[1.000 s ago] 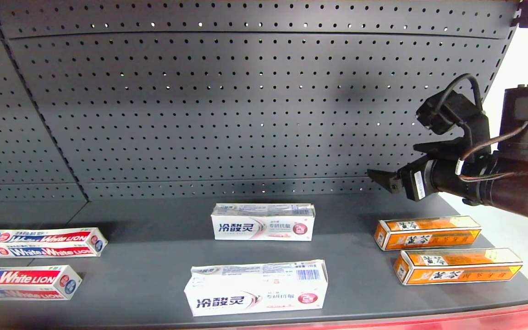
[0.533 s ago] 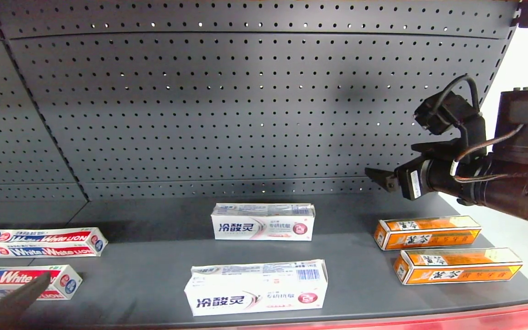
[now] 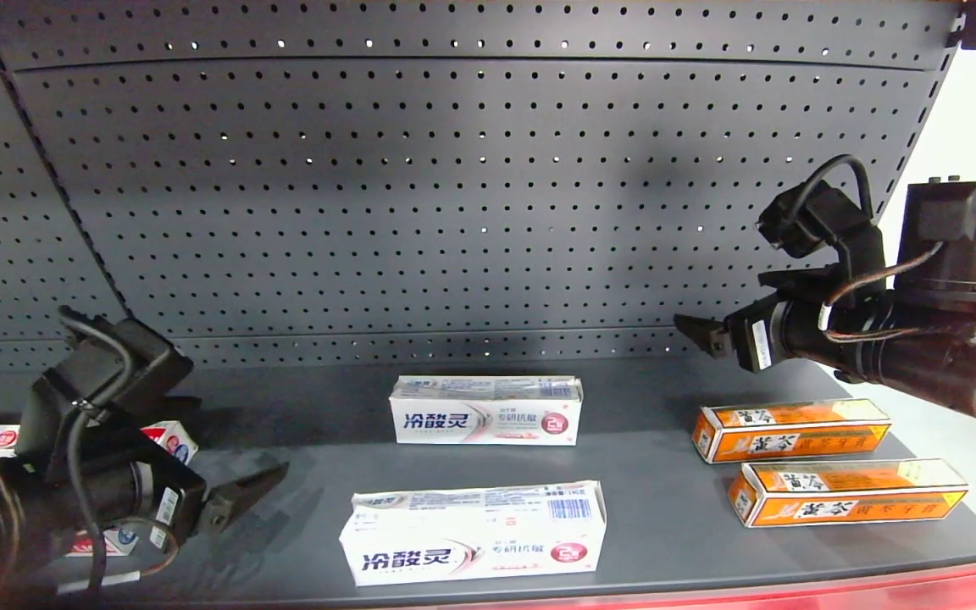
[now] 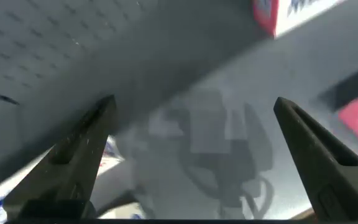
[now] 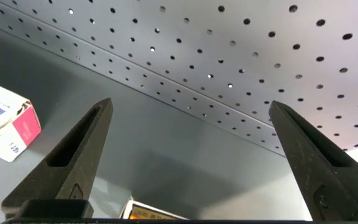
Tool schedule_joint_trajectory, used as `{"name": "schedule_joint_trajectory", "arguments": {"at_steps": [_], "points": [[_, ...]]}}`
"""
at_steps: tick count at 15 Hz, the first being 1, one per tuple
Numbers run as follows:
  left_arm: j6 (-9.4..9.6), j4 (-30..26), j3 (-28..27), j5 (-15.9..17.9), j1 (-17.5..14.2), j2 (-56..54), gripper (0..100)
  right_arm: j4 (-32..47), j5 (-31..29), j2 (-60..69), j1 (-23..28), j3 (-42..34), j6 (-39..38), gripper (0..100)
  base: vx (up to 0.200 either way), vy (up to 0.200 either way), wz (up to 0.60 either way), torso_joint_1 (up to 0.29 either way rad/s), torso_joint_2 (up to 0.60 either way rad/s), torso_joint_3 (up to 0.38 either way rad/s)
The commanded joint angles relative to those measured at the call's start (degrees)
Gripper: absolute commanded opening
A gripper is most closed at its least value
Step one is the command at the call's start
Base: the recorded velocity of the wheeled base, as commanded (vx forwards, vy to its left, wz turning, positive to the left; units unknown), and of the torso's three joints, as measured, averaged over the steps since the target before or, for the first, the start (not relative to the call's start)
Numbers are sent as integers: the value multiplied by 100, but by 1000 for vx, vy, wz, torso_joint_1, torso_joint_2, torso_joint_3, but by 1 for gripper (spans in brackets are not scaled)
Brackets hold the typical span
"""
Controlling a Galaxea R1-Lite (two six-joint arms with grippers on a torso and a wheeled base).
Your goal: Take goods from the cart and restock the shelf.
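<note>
the left gripper (image 3: 261,481) sits at the lower left of the head view, low over the shelf (image 3: 666,496). its fingers (image 4: 82,155) are spread wide with nothing between them. the front white toothpaste box (image 3: 473,532) lies near it toward the bottom centre, apart from the fingers, and the rear white toothpaste box (image 3: 485,410) lies behind that. the right gripper (image 3: 693,329) hangs at the right, fingers (image 5: 79,162) wide apart and empty, above the rear orange box (image 3: 791,429) and the front orange box (image 3: 848,491). a red-and-white box (image 3: 176,440) lies partly hidden behind the left arm.
</note>
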State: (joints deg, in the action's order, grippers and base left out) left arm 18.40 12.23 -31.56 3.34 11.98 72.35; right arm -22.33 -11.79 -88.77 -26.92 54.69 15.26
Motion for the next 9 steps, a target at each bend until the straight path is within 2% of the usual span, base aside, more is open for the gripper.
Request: {"name": "schedule_joint_trajectory", "arguments": {"at_steps": [1, 4, 6, 7, 9], "points": [[15, -1, 150, -9, 6, 200, 100, -8, 1, -105, -7, -11, 3, 100, 0, 0, 0, 0, 0, 0], [50, -1, 150, -26, 32, 253, 100, -43, 10, -123, 37, -11, 3, 100, 0, 0, 0, 0, 0, 0], [331, 60, 124, -62, 41, 447, 100, -96, 19, -114, 125, -28, 12, 100, 0, 0, 0, 0, 0, 0], [410, 69, 98, -62, 67, 508, 100, -96, 27, -114, 187, -19, 12, 100, 0, 0, 0, 0, 0, 0], [428, 78, 10, -70, 305, 675, 100, -96, 27, -105, 204, -28, 12, 100, 0, 0, 0, 0, 0, 0]]}}
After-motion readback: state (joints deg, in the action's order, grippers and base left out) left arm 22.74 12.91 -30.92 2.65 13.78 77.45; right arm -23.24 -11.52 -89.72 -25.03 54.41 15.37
